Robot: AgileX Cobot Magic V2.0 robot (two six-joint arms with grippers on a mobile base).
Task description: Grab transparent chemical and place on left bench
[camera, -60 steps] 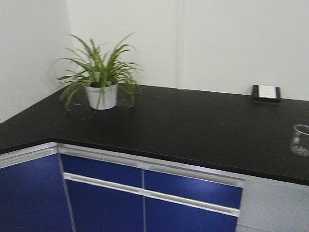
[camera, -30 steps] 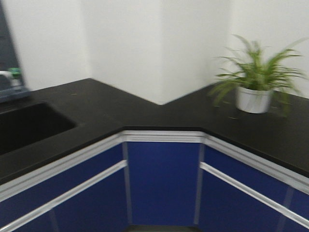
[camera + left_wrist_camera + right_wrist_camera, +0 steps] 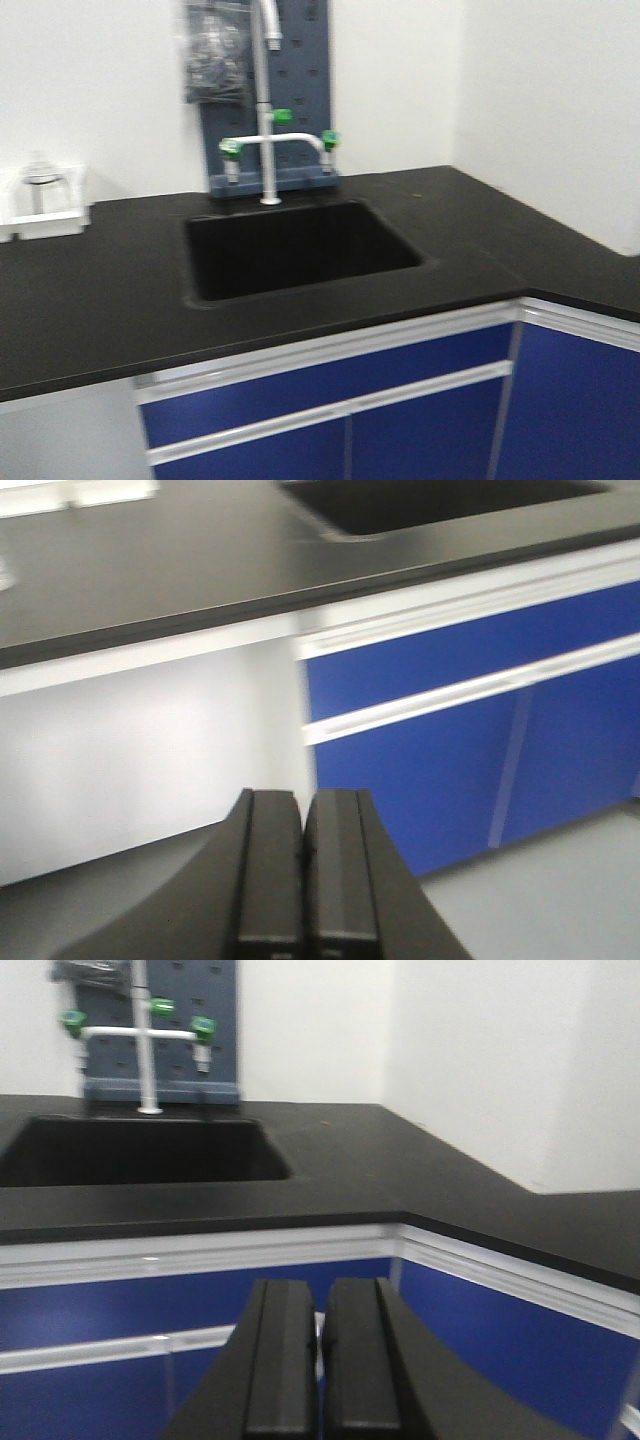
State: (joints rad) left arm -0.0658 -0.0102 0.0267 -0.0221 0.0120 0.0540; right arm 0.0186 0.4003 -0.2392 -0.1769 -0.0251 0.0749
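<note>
Sink [image 3: 300, 245] now centred after leftward swing, left gripper [image 3: 303, 880] and right gripper [image 3: 320, 1370] both pressed closed, empty

front view looks down on the sink [image 3: 300, 245]; both wrist views face it from lower.

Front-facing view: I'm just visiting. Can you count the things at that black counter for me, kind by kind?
Sink: 1
Faucet: 1
Green knobs: 3
Grey pegboard: 1
White trays: 2
Glass flask: 1
Total: 9
</note>
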